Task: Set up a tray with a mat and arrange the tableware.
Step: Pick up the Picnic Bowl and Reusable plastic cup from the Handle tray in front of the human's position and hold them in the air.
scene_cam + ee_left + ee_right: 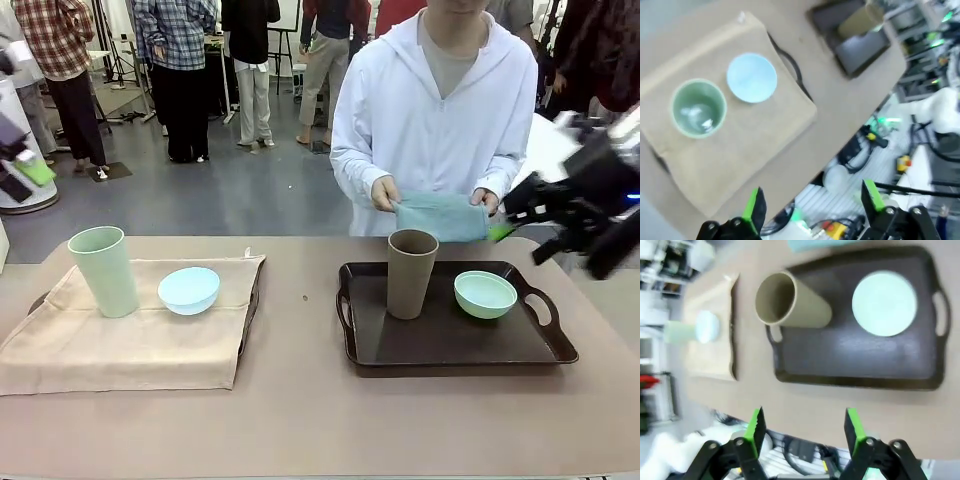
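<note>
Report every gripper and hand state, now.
Left gripper: open, empty.
Right gripper: open, empty.
Person's hands: both holding a blue cloth.

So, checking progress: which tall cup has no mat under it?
The brown tapered plastic cup, on the bare dark tray; the pale green cup stands on beige cloth.

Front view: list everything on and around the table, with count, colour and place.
trays: 2, dark brown; left tray, right tray.
mat: 1, beige, covering left tray.
cups: 2; pale green cup on mat, brown cup on right tray.
bowls: 2; light blue bowl on mat, mint green bowl on right tray.
cloth: 1, blue-green, far edge, held by person.
table: 1, tan.
person's hands: 2, on cloth.
grippers: 2, black, green pads; left gripper, right gripper, both open.
</note>
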Action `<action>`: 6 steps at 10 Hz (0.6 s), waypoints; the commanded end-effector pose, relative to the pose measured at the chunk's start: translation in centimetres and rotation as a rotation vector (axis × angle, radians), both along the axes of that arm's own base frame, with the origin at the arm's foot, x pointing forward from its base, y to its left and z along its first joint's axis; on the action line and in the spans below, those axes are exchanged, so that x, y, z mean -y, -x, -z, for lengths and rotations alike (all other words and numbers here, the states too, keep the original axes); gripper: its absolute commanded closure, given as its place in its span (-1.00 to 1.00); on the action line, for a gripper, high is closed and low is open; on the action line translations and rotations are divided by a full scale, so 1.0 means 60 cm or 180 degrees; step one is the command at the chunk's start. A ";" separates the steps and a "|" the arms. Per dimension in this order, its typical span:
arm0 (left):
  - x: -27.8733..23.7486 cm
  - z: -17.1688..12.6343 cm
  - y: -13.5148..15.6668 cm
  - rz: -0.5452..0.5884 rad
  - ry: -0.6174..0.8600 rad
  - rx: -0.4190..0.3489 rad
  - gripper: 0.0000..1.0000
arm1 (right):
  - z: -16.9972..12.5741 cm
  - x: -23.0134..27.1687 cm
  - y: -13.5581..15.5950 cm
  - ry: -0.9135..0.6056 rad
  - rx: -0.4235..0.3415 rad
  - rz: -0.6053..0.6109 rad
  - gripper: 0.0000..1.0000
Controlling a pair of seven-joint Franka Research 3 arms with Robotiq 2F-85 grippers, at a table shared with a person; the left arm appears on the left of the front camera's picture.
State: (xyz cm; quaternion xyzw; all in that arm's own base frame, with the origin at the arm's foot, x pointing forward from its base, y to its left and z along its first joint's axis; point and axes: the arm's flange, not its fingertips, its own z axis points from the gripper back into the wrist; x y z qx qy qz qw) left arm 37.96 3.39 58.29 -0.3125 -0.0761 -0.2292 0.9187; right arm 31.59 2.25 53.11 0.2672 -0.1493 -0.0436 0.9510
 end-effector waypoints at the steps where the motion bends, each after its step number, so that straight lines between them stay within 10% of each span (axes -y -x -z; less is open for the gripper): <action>1: -0.076 0.022 -0.016 -0.0134 0.0420 -0.0295 -1.00 | 0.064 0.091 0.084 -0.0713 0.0274 0.0132 -0.63; 6: -0.208 0.081 -0.006 -0.0554 0.1016 -0.0326 -1.00 | 0.132 0.225 0.159 -0.1574 0.0409 0.0621 -0.63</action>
